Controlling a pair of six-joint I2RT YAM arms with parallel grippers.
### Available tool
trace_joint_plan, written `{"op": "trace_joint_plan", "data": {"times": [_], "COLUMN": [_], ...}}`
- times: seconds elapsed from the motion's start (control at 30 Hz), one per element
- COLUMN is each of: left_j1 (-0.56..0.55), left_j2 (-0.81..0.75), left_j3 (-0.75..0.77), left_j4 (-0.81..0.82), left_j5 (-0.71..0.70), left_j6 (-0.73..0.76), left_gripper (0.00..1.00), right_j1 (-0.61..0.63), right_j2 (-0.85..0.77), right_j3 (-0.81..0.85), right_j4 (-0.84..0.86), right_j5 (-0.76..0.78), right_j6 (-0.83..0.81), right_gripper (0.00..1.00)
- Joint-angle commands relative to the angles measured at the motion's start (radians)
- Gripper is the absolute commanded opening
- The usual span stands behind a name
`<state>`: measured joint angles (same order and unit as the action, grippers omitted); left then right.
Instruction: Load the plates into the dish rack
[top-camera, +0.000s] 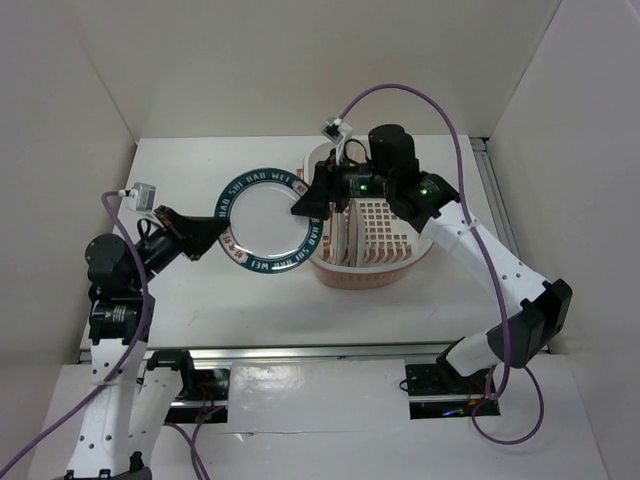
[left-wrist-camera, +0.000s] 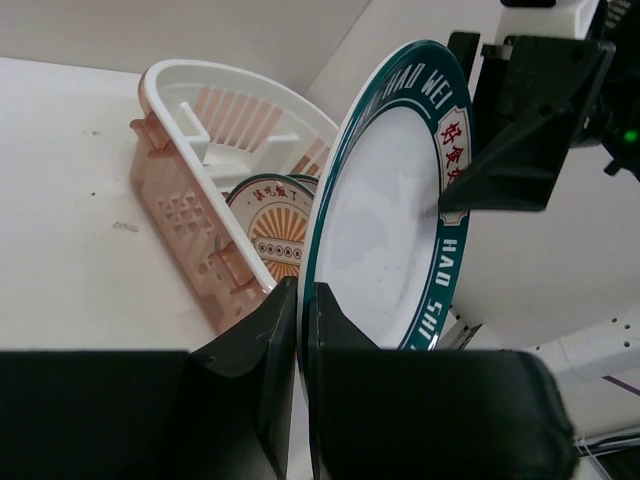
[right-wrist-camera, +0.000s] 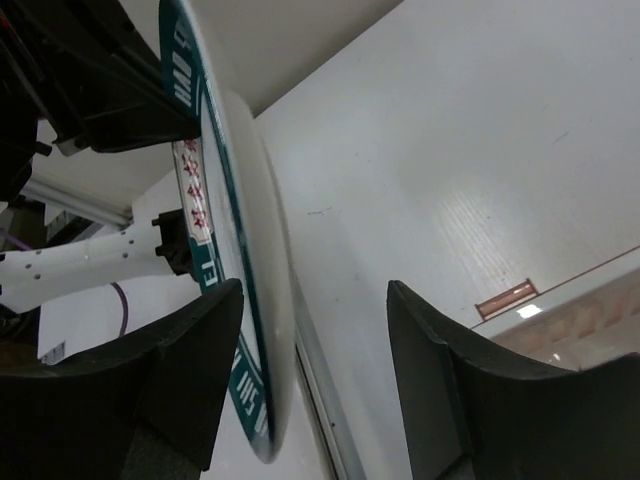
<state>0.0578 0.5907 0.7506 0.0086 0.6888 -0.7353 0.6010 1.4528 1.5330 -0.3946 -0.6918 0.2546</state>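
Currently my left gripper (top-camera: 222, 236) is pinching the teal-banded plate (top-camera: 265, 220) by its rim, lifting it off the white table (top-camera: 220, 310). Rightward, my right gripper (top-camera: 303, 205) is gaping wide, the plate's opposite edge lying between its fingers, with the dish rack (top-camera: 360, 280) sitting just beyond them and white walls (top-camera: 250, 70) enclosing everything.

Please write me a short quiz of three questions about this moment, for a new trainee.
1. True or false: the left gripper is shut on the rim of the green-banded plate.
2. Where is the sunburst plate? A) flat on the table. B) standing in the dish rack. C) in the right gripper.
3. Fill in: the right gripper's jaws, at the green-banded plate's rim, stand ___ (open or shut).
Key: 1 true; 2 B; 3 open.
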Motion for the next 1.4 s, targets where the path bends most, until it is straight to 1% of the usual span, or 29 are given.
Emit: {"op": "trace_joint_plan", "data": {"times": [0.0, 0.03, 0.17, 0.2, 0.23, 0.3, 0.33, 0.37, 0.4, 0.43, 0.47, 0.5, 0.57, 0.6, 0.67, 0.7, 0.73, 0.77, 0.8, 0.83, 0.87, 0.9, 0.93, 1.03, 1.13, 1.23, 1.37], "left_j1": [0.0, 0.0, 0.0, 0.0, 0.0, 0.0, 0.0, 0.0, 0.0, 0.0, 0.0, 0.0, 0.0, 0.0, 0.0, 0.0, 0.0, 0.0, 0.0, 0.0, 0.0, 0.0, 0.0, 0.0, 0.0, 0.0, 0.0], "left_j2": [0.014, 0.014, 0.023, 0.023, 0.023, 0.023, 0.023, 0.023, 0.023, 0.023, 0.023, 0.023, 0.023, 0.023, 0.032, 0.032, 0.032, 0.032, 0.032, 0.032, 0.017, 0.008, -0.002, -0.034, -0.043, -0.043, -0.043], "left_j3": [0.078, 0.078, 0.087, 0.087, 0.078, 0.078, 0.078, 0.078, 0.078, 0.088, 0.098, 0.098, 0.119, 0.119, 0.128, 0.128, 0.128, 0.128, 0.119, 0.11, 0.11, 0.096, 0.084, 0.041, 0.041, 0.041, 0.041], "left_j4": [0.088, 0.088, 0.079, 0.079, 0.079, 0.042, 0.027, 0.007, -0.011, -0.062, -0.087, -0.114, -0.207, -0.238, -0.292, -0.339, -0.36, -0.377, -0.407, -0.417, -0.426, -0.426, -0.426, -0.426, -0.437, -0.446, -0.457], "left_j5": [-0.029, -0.029, -0.049, -0.049, -0.049, -0.071, -0.087, -0.11, -0.11, -0.142, -0.143, -0.164, -0.181, -0.19, -0.204, -0.215, -0.225, -0.235, -0.245, -0.262, -0.273, -0.285, -0.285, -0.302, -0.313, -0.327, -0.327], "left_j6": [-0.018, -0.018, -0.018, -0.018, -0.018, -0.009, -0.009, 0.006, 0.031, 0.045, 0.059, 0.089, 0.117, 0.128, 0.163, 0.175, 0.198, 0.209, 0.226, 0.226, 0.226, 0.226, 0.226, 0.212, 0.212, 0.212, 0.212], "left_gripper": [0.0, 0.0, 0.0, 0.0, 0.0, 0.0, 0.05, 0.17, 0.57, 0.82, 0.99, 0.99, 0.99, 0.99, 0.99, 0.99, 0.99, 0.99, 0.99, 0.99, 0.99, 0.99, 0.99, 0.99, 0.99, 0.99, 0.99], "right_j1": [0.051, 0.072, 0.086, 0.086, 0.086, 0.086, 0.086, 0.086, 0.086, 0.086, 0.086, 0.086, 0.086, 0.086, 0.086, 0.095, 0.095, 0.095, 0.095, 0.095, 0.095, 0.095, 0.095, 0.095, 0.095, 0.095, 0.105], "right_j2": [-0.052, -0.052, -0.065, -0.065, -0.065, -0.065, -0.065, -0.077, -0.087, -0.101, -0.101, -0.114, -0.124, -0.134, -0.134, -0.134, -0.134, -0.134, -0.134, -0.134, -0.144, -0.144, -0.153, -0.154, -0.154, -0.144, -0.144], "right_j3": [-0.02, -0.02, -0.033, -0.033, -0.019, -0.008, 0.018, 0.03, 0.045, 0.083, 0.108, 0.134, 0.221, 0.251, 0.314, 0.329, 0.352, 0.352, 0.352, 0.352, 0.33, 0.319, 0.308, 0.277, 0.244, 0.194, 0.116], "right_j4": [0.068, 0.068, 0.079, 0.068, 0.053, 0.033, 0.017, 0.005, -0.024, -0.044, -0.067, -0.119, -0.176, -0.202, -0.28, -0.303, -0.358, -0.383, -0.407, -0.447, -0.464, -0.484, -0.524, -0.582, -0.621, -0.641, -0.626], "right_j5": [0.064, 0.081, 0.165, 0.181, 0.195, 0.259, 0.285, 0.319, 0.4, 0.452, 0.507, 0.635, 0.768, 0.896, 1.004, 1.111, 1.159, 1.201, 1.286, 1.331, 1.382, 1.426, 1.513, 1.652, 1.698, 1.707, 1.698], "right_j6": [0.035, 0.035, 0.035, 0.035, 0.035, 0.046, 0.046, 0.046, 0.046, 0.046, 0.046, 0.046, 0.046, 0.037, 0.026, 0.026, 0.026, 0.026, 0.026, 0.037, 0.047, 0.079, 0.095, 0.144, 0.172, 0.196, 0.232], "right_gripper": [0.65, 0.63, 0.19, 0.04, 0.0, 0.0, 0.0, 0.0, 0.0, 0.0, 0.0, 0.0, 0.0, 0.0, 0.0, 0.0, 0.0, 0.0, 0.0, 0.0, 0.0, 0.0, 0.0, 0.0, 0.0, 0.0, 0.0]}}
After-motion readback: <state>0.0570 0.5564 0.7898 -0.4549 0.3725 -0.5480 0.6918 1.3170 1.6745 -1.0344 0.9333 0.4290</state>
